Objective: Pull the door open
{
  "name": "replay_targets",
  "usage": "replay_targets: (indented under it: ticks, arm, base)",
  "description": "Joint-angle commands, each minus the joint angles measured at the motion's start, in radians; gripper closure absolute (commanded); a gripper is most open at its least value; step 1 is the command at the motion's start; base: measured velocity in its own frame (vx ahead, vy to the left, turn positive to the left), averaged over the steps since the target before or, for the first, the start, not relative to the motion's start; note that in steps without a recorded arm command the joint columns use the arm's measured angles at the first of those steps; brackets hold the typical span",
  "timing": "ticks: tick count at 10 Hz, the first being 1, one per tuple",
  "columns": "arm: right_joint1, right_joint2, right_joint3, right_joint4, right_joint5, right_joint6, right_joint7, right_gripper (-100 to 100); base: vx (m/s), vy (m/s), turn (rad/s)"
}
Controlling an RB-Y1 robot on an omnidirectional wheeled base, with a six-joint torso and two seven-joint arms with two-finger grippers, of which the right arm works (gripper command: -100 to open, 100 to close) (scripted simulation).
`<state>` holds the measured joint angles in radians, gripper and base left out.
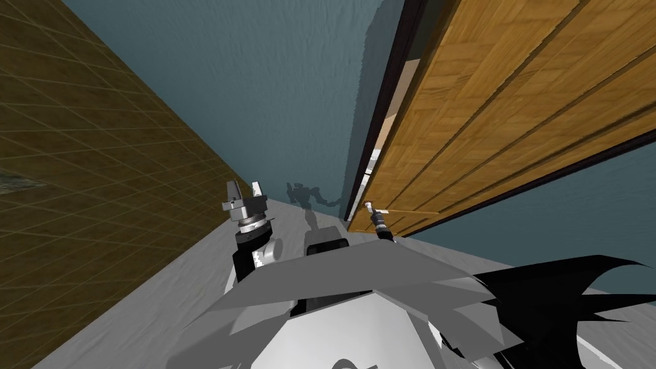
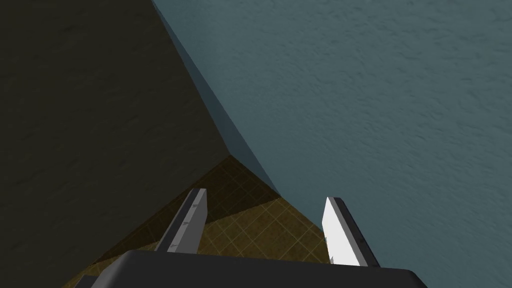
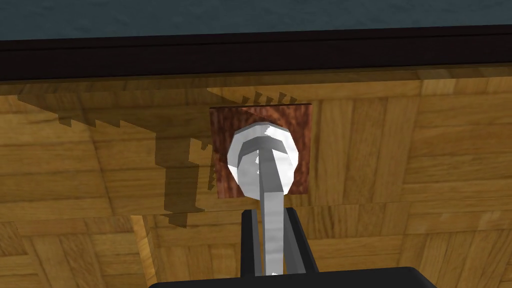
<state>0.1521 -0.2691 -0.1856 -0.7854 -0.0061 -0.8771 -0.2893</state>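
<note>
The wooden door (image 1: 512, 96) stands slightly ajar from its dark frame (image 1: 378, 115), and a narrow pale gap (image 1: 384, 138) shows between them. My right gripper (image 1: 373, 210) is at the door's near edge. In the right wrist view the door (image 3: 400, 165) is close, with a reddish-brown backplate (image 3: 300, 125) and a white round handle (image 3: 262, 155) whose silver lever runs back toward my hand. My right gripper (image 3: 272, 215) is shut on that lever. My left gripper (image 1: 245, 189) is raised off to the left, away from the door, and is open (image 2: 265, 225) with nothing between its fingers.
A teal wall (image 1: 269, 96) lies ahead, to the left of the door frame. A brown tiled wall (image 1: 96, 160) closes the left side. The grey floor (image 1: 160, 301) runs between them. A black area (image 1: 544, 301) shows at my lower right.
</note>
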Motion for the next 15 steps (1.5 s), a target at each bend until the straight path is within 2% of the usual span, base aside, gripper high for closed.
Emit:
replay_targets:
  ticks: [1, 2, 3, 9, 10, 11, 14, 15]
  arm:
    - [0.0, 0.0, 0.0, 0.0, 0.0, 0.0, 0.0, 100]
    - [0.019, -0.011, 0.013, 0.001, 0.01, -0.021, -0.02, 100]
    - [0.024, -0.015, 0.016, 0.0, 0.012, -0.026, -0.025, 100]
    - [0.091, -0.069, 0.056, -0.005, 0.044, -0.111, -0.098, 100]
    - [0.089, -0.063, 0.053, -0.013, 0.041, -0.099, -0.09, 100]
    - [0.106, -0.071, 0.059, -0.002, 0.047, -0.126, -0.103, 100]
    - [0.126, -0.089, 0.066, 0.017, 0.056, -0.175, -0.123, 100]
    - [0.13, -0.092, 0.067, 0.02, 0.057, -0.184, -0.127, 100]
  base:
    - [-0.098, -0.002, 0.023]
    - [-0.14, -0.041, 0.144]
    - [-0.214, -0.032, 0.131]
    - [-0.234, -0.034, 0.128]
    - [-0.122, -0.012, 0.022]
    - [-0.142, -0.045, 0.13]
    - [-0.217, -0.065, 0.195]
    - [-0.187, -0.055, 0.112]
